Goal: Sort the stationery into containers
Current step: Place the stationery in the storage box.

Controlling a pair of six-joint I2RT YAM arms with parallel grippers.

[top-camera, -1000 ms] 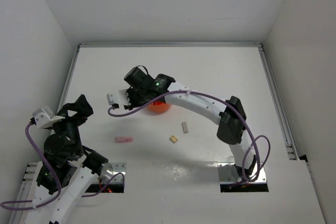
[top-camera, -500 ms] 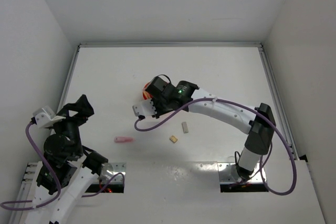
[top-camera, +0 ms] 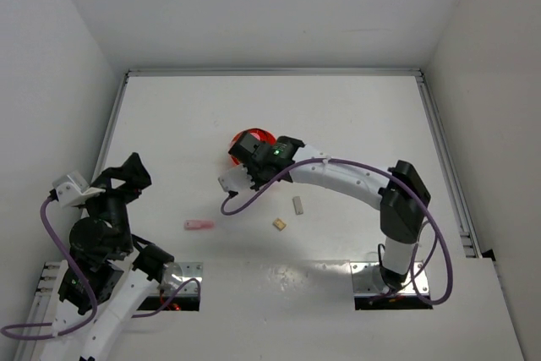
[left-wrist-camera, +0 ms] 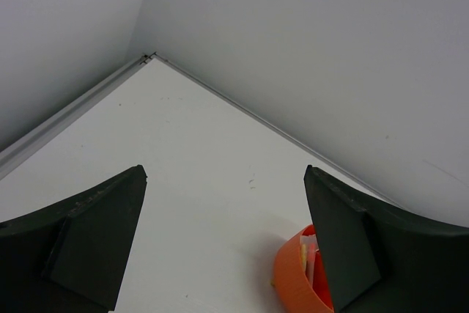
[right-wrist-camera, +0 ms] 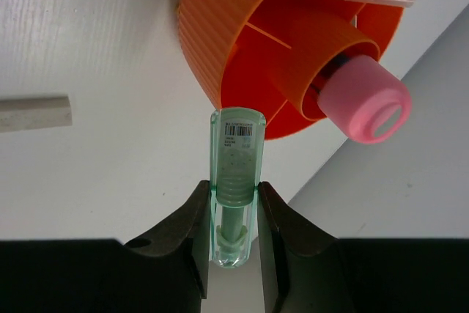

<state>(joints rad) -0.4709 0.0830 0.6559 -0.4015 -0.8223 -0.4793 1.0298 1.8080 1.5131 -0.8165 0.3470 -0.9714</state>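
The orange tub (top-camera: 247, 142) stands on the surface (top-camera: 355, 107). My right jaws clamp a mint stick (right-wrist-camera: 236, 181), its tip near the tub's rim. My left jaws hang wide apart, well off. A pink capsule (right-wrist-camera: 364, 100) sits in the tub's central cup. A pink stick (top-camera: 199, 226), a pale stick (top-camera: 297, 205) and a beige block (top-camera: 280, 224) lie loose nearby.

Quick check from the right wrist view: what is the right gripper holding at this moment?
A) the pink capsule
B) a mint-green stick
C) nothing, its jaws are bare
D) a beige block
B: the mint-green stick is clamped between the fingers of the right gripper, just outside the wall of the orange tub, while the pink capsule sits in the tub's central cup.
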